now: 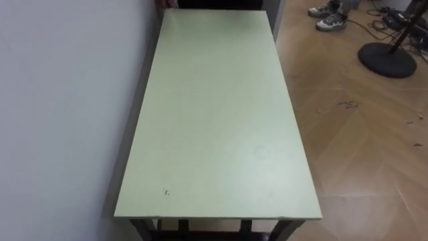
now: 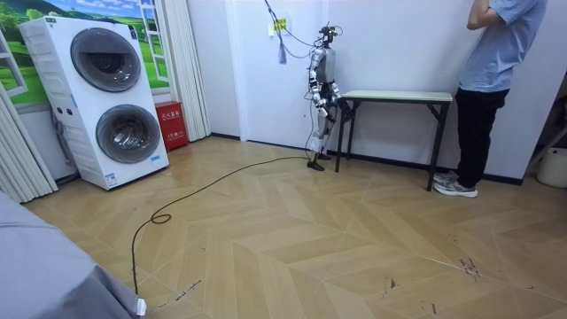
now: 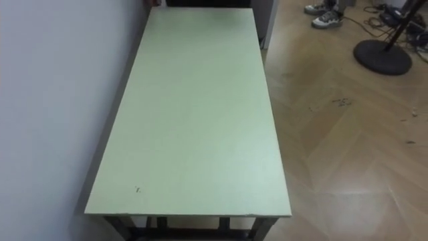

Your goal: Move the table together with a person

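Soft, even indoor light brightens the matte worktop [image 1: 221, 114]. A pale glare spreads on the wooden floor [image 1: 361, 201] beside it, and a dim shadow edges the wall [image 1: 67, 120].

Worktop [image 1: 221, 120]: near-end legs [image 1: 144, 231] are cut off by the bottom edge, and its far end runs to the top edge. Shoes [image 1: 329, 15] at top right, wearer cut off above. Round stand base [image 1: 386, 59], with its pole leaving the frame at the right. In the room view the person [image 2: 492, 80] has the head cut off by the top edge. Right hand [image 2: 337, 103] at the worktop's end is too small to read any grasp. Grey shape [image 2: 44, 266] at lower left is cut off by the edges, can't tell what it is.
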### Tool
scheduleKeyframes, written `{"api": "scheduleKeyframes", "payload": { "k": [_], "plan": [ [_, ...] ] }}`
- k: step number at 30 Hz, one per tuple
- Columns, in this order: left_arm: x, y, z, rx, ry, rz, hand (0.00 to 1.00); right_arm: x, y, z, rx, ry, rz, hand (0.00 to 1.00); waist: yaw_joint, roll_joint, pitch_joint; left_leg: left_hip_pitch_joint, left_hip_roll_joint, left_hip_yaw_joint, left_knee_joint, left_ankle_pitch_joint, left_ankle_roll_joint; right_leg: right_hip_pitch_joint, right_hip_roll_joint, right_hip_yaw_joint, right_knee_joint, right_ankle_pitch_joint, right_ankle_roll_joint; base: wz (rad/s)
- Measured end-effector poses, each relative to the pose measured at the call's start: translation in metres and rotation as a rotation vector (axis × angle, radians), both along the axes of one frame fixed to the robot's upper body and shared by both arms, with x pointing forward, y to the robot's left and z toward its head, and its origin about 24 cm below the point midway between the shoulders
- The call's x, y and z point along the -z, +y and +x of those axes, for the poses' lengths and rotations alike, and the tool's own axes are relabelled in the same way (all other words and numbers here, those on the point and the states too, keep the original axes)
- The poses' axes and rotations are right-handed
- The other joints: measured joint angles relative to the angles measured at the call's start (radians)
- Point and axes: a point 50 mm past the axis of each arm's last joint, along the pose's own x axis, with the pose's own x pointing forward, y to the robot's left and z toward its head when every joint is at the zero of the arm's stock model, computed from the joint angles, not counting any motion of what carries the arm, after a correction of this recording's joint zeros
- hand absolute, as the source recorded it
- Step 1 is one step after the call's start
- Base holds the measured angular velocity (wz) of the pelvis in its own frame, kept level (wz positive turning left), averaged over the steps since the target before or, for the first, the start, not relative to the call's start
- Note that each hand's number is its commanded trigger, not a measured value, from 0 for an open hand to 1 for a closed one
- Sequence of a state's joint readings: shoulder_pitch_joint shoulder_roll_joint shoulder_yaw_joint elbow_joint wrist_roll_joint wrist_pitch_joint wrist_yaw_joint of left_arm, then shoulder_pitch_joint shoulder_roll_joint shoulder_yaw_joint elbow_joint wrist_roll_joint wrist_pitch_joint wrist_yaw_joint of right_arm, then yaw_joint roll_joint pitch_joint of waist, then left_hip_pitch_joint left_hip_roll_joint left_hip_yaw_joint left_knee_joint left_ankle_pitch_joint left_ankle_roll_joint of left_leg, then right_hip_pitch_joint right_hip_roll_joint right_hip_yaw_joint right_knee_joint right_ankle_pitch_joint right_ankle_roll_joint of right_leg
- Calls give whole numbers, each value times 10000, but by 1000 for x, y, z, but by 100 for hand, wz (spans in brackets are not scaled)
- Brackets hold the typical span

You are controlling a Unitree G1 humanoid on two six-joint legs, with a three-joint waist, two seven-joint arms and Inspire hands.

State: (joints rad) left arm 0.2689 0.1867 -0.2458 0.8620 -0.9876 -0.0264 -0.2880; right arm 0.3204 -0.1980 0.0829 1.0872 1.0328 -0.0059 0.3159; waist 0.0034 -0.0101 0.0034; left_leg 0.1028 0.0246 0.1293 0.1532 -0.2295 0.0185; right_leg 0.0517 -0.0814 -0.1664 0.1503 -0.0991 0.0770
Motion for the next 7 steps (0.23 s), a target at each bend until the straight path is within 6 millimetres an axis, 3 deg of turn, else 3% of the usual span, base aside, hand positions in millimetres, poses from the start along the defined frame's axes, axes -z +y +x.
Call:
{"api": "scheduleKeyframes", "payload": {
  "k": [3,7],
  "plan": [
    [2,2,-3,-182,261,263,0,4,3,-21,356,1287,-51,0,28,26,12,129,1,35,-65,-4,-5,1,30,-12,11,8,-13,-16],
    [6,6,-10,-489,850,827,0,7,12,-28,879,1814,119,0,41,23,-4,213,75,43,-77,-35,-53,-19,147,18,3,63,-100,-17]
  ]
}}
